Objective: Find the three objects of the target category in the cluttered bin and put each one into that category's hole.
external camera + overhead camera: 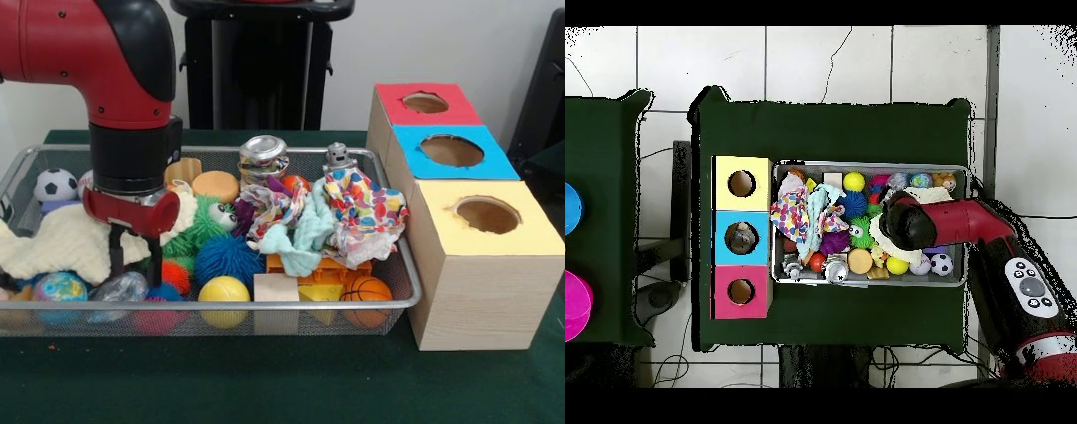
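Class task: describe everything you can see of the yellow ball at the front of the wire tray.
The yellow ball is smooth, plain and round, rubbery-looking and whole. It sits inside the wire tray against the near rim, between a pale wooden block and a pink spiky ball, below a blue spiky ball.

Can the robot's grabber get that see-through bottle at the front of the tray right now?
Probably yes. The gripper hangs just above the crinkly clear bottle by the wire tray's front rim, and its fingers look spread. Nothing lies on top of the bottle, though a globe ball and a white fluffy cloth crowd it.
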{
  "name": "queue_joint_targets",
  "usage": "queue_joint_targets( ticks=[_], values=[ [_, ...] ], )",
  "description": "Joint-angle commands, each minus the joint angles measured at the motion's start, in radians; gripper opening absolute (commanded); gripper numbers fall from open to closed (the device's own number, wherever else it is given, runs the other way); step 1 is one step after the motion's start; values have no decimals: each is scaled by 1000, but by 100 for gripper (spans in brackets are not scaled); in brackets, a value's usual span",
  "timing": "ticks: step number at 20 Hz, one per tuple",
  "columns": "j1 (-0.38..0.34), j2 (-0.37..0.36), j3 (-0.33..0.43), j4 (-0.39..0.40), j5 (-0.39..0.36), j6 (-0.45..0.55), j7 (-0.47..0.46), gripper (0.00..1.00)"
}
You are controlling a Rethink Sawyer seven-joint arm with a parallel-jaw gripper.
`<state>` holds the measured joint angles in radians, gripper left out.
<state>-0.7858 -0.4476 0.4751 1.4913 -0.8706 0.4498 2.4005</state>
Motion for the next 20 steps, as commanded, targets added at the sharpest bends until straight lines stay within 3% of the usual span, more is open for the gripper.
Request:
queue_joint_targets(
  ticks=[1, 8, 20],
  values=[
    [-37, 50, 54, -92, -70, 46, -347, 100],
    [-50, 28, 75, -99, -50, 74, -366, 100],
    [-71, -49, 75, -17, -11, 111, -336, 100]
  ],
)
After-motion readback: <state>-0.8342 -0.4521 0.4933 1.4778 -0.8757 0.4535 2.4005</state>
